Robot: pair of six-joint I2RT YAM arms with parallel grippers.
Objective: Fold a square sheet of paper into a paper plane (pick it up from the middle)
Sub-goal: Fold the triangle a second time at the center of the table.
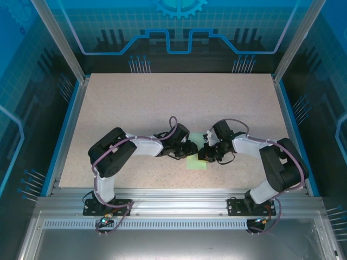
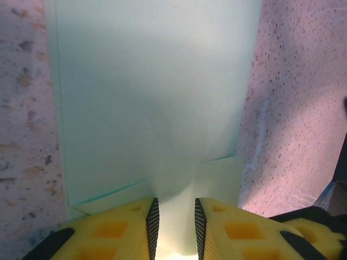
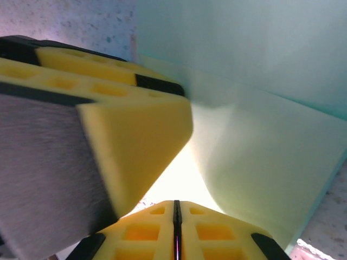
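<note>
The thin, pale mint-green square sheet of paper lies on the speckled beige worktop, close to its near edge and about midway between its left and right edges. It is not flat. In the left wrist view the paper shows one layer lying over another, the upper layer's edge running slantwise across just ahead of the fingertips. The near part of the sheet curves up off the worktop.

The left gripper comes in from the left and meets the sheet at its left part. Its yellow fingers stand a little apart, and the paper lies beneath the gap between them. I cannot tell whether the pads press on it.

The right gripper comes in from the right and sits just beside the left one, over the sheet's middle. In the right wrist view this gripper has its yellow pads pressed together with only a dark seam between them. The paper does not run up to that seam, so it does not look pinched there. One yellow finger of the left gripper is very close at the left of that view.

A silver aluminium rail with both arm bases on it runs along the worktop's near edge. Blue-lit panels stand beyond the far edge.
</note>
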